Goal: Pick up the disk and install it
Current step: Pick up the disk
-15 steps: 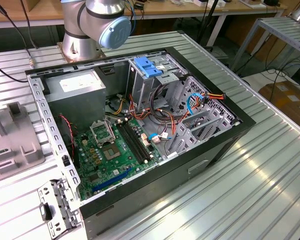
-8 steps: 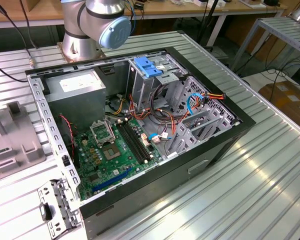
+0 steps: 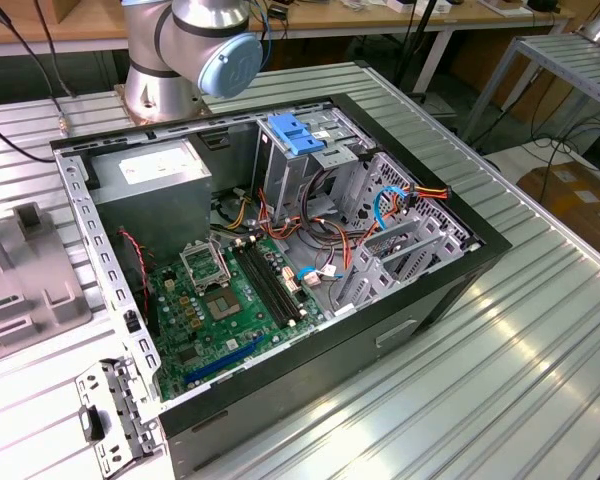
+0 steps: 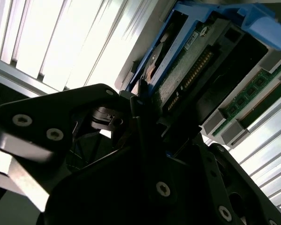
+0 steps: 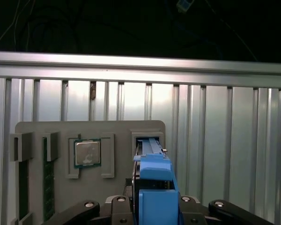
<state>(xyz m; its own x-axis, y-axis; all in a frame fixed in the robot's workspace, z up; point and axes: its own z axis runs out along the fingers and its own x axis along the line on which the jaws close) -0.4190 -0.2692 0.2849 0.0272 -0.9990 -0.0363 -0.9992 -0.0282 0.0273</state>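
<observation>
Gripper (image 5: pixel 152 208), black two-finger claw, clamped narrow on flat silver metal disk (image 5: pixel 154 176) in bright blue plastic carrier

Fingers (image 5: pixel 114 205) sit on either side of the disk, which stands on edge. Its far end meets the rectangular slot of the grey plastic parts holder (image 5: pixel 42 129); seated or clear, cannot tell. Square silver processor chip (image 5: pixel 87 152) lies beside that slot, green memory sticks (image 5: pixel 48 178) further along. Holder rests on ribbed aluminium table (image 5: pixel 225 140).

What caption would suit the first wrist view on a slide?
The gripper straddles the blue-framed disk standing in a slot of the grey tray, beside a processor chip.
</observation>
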